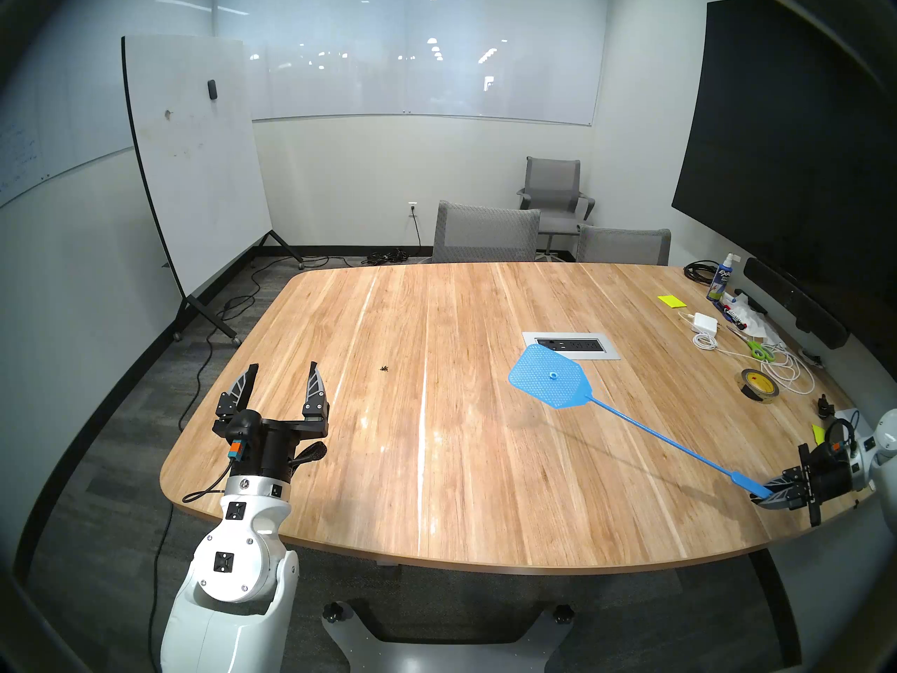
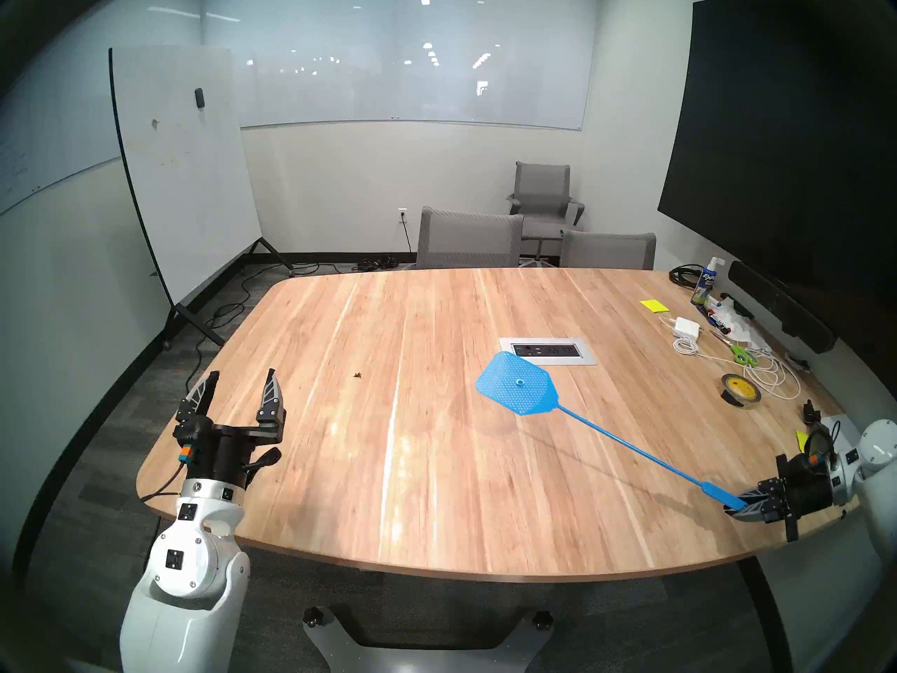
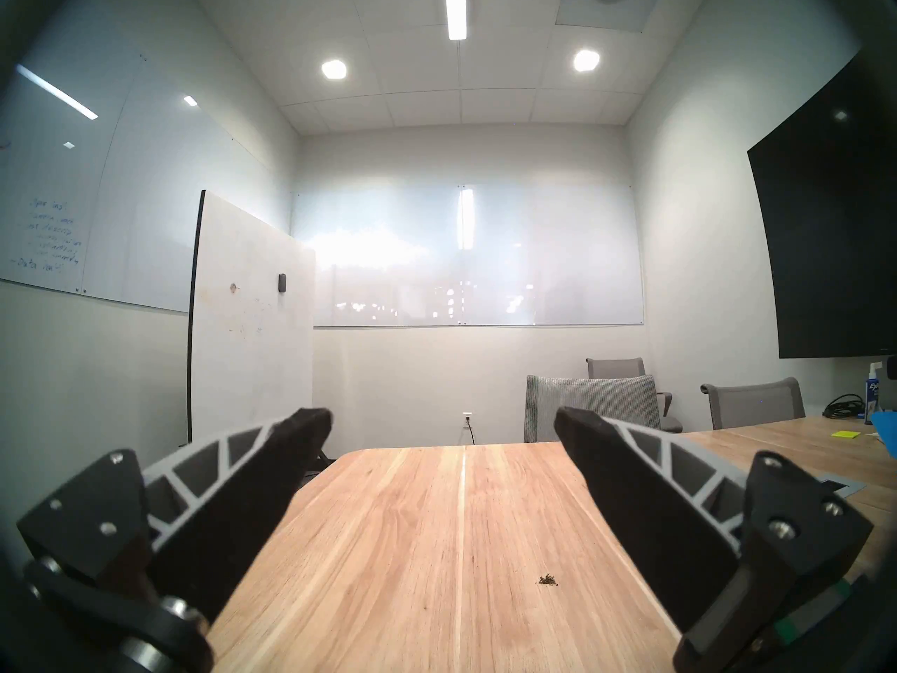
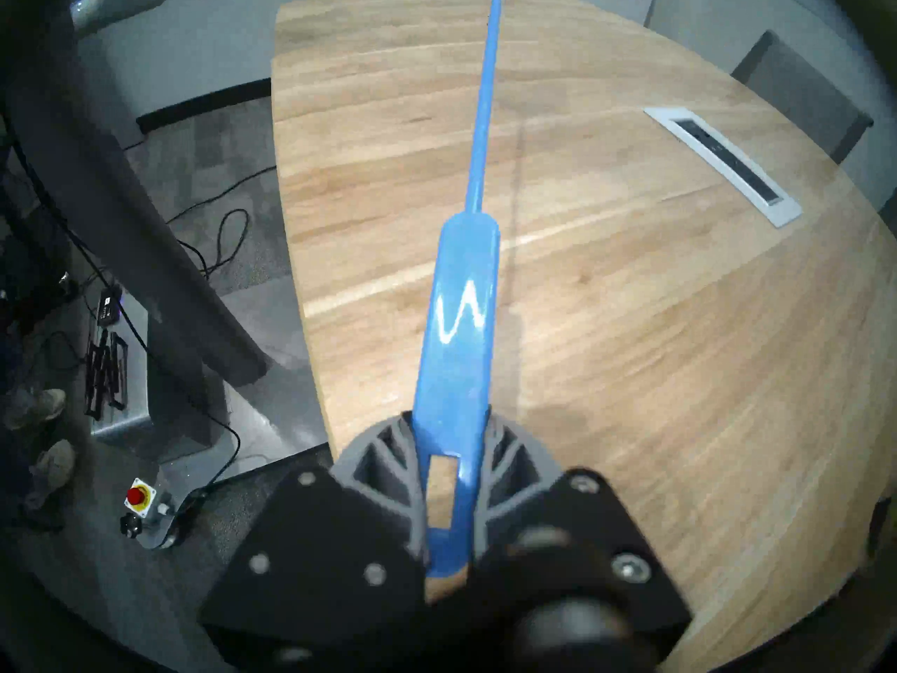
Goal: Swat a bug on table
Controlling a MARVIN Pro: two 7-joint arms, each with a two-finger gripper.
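Right tool [image 1: 772, 493] clamped on blue swatter [image 1: 551, 377] handle; left tool [image 1: 280, 384] spread, empty. Best: carry head well left to bug [image 1: 385, 368] (tiny), slap flat on surface [image 1: 461, 463].

Light wood-plank table [image 1: 437, 463], rounded corners, silver power-outlet panel [image 1: 572, 345] set flush right of centre. Bug [image 1: 385, 368] lying on the left half, on bare wood well apart from everything else. Clutter bunched along the far right edge: yellow sticky pad [image 1: 672, 301], white charger [image 1: 702, 323] with its coiled white cable [image 1: 786, 373], green-handled scissors [image 1: 758, 350], tape roll [image 1: 759, 388], spray bottle [image 1: 720, 284], markers beside it, black cable coil [image 1: 699, 272] at the far corner.
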